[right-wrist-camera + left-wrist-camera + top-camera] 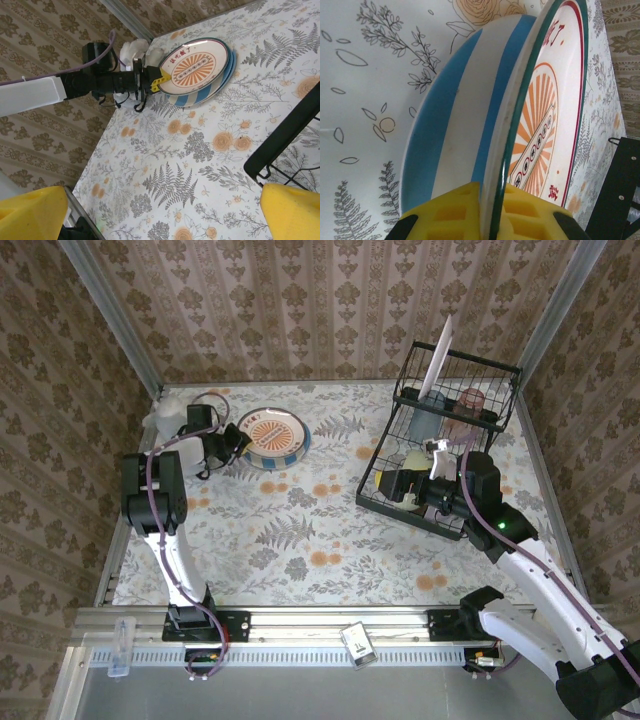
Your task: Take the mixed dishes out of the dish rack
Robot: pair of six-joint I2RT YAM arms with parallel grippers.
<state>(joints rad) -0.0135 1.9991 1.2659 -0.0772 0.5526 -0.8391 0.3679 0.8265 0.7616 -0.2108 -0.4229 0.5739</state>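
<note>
Placing step — left gripper (491, 220) pinches sunburst plate (545, 125) rim, seemingly resting on striped plate (452, 125). Next: release, retreat; right gripper (402, 486) spread at dish rack (410, 517) — pick next dish.

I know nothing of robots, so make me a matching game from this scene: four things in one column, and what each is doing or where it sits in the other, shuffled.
Things:
1. left gripper
2. right gripper
3. white plate
4. blue-striped dish

States:
A. standing on edge in the dish rack
B. open, at the rack
C. lying under the sunburst plate
D. shut on the sunburst plate's rim

Pairs: 1-D, 2-B, 3-A, 4-C.
</note>
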